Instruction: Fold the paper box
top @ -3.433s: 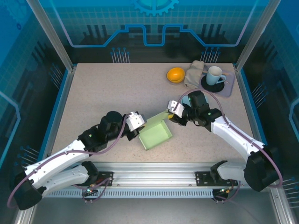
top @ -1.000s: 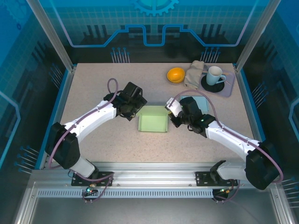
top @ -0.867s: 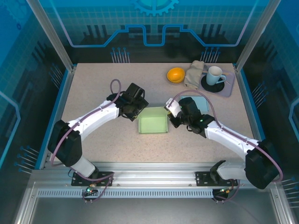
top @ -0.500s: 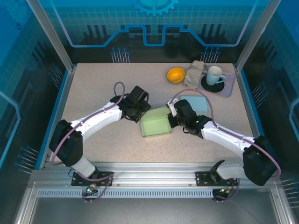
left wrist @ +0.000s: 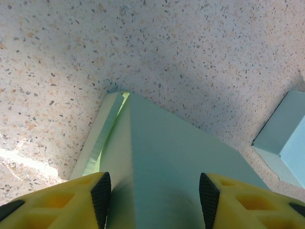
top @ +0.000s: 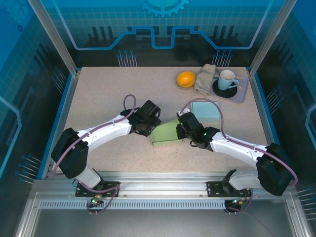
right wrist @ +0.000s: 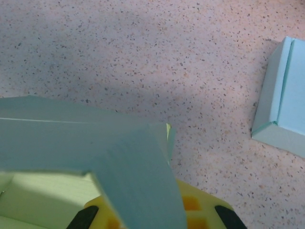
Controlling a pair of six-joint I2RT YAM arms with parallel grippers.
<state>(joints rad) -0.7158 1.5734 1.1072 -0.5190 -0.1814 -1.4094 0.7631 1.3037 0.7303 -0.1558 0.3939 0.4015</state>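
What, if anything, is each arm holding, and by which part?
Right fingers pinch the paper box's lid by its right side flap; left fingers straddle its left side, grip unclear.

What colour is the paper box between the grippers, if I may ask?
Pale green paper box; clearest in the top external view.

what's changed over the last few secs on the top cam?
The left gripper lowered and turned at the green paper box and now straddles its left wall, jaws narrowing. The box has turned and its lid is now folding down over it. The right gripper is clamped on the right side of its lid. The blue box, orange object and mug are unmoved.
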